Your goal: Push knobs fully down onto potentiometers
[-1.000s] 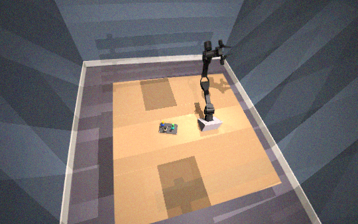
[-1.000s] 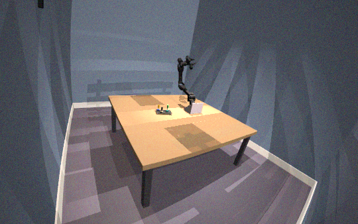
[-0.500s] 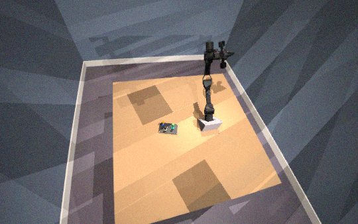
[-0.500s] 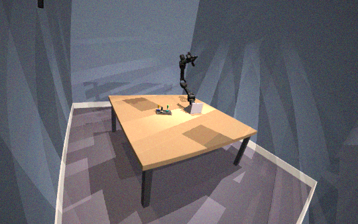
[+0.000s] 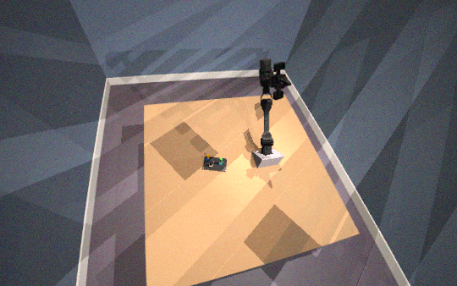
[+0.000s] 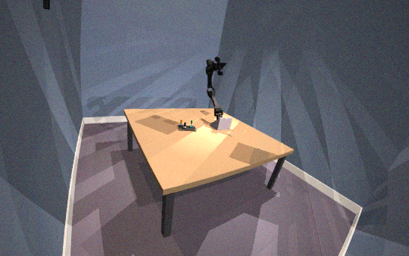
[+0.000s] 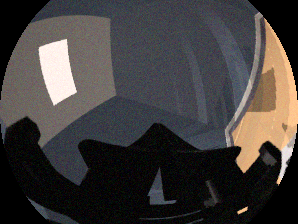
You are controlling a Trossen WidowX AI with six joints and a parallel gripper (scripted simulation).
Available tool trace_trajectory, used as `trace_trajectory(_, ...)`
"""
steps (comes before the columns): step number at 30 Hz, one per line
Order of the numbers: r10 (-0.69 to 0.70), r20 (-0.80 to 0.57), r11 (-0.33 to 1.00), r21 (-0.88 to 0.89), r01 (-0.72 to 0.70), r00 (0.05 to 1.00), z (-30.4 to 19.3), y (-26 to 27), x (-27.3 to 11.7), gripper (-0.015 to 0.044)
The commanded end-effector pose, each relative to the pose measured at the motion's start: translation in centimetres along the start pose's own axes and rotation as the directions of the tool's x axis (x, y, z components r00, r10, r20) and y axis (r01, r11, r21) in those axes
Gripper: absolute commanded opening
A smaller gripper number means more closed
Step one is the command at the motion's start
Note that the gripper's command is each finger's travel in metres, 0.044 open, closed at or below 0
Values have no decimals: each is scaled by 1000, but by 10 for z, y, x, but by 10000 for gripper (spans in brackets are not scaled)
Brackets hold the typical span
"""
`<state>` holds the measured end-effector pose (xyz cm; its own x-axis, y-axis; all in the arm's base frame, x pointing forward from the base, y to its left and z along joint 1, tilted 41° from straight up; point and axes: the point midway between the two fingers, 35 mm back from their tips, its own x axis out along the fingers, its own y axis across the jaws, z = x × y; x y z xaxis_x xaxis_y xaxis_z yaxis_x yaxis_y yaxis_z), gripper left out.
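Beside the pale, wedge-shaped block [image 5: 269, 161] [image 6: 225, 123] under the arm's foot, and apart from it, the circuit board [image 5: 217, 167] [image 6: 188, 129] lies on the wooden table [image 5: 203, 228] [image 6: 201, 167] [image 7: 287, 57] and serves as the landmark for all positions given. On the board, a green-topped part [image 5: 221, 160] [image 6: 192, 121] rises over teal at the end nearer the block; a yellow-orange part [image 5: 207, 156] [image 6: 181, 121] stands over blue at the end farther from it. Between these two, and low on the board, are small dark and whitish details, too small to identify. Whether either knob sits fully down against its potentiometer cannot be told at this scale. The black arm [image 5: 266, 120] [image 6: 210, 81] rises to one side of the board, its upper joints high above the board's level. The gripper [image 5: 289, 82] [image 6: 225, 64] [image 7: 156, 127] is raised well apart from the board, beyond the block, and points away from it. Its fingers are drawn together, narrow, with nothing between them; in the wrist view their dark tips meet in a single peak. The board itself lies outside the visible part of that view.
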<state>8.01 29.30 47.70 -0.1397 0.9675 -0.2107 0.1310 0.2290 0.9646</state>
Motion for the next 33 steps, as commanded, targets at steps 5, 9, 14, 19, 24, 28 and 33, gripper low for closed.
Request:
trace_trajectory(5,-142,205,990,33,138,968,72,-38,16,0)
trace_trajectory(9,-220,291,975,61,212,931,106,-59,18,0)
trace_trajectory(14,-325,382,945,97,312,865,144,-88,16,0)
trace_trajectory(19,-433,450,898,147,414,781,180,-119,9,0)
trace_trajectory(24,-542,492,834,211,511,681,212,-153,-4,0)
trace_trajectory(28,-624,510,768,257,587,592,233,-180,-16,0)
trace_trajectory(33,-719,512,667,314,676,471,255,-212,-34,0)
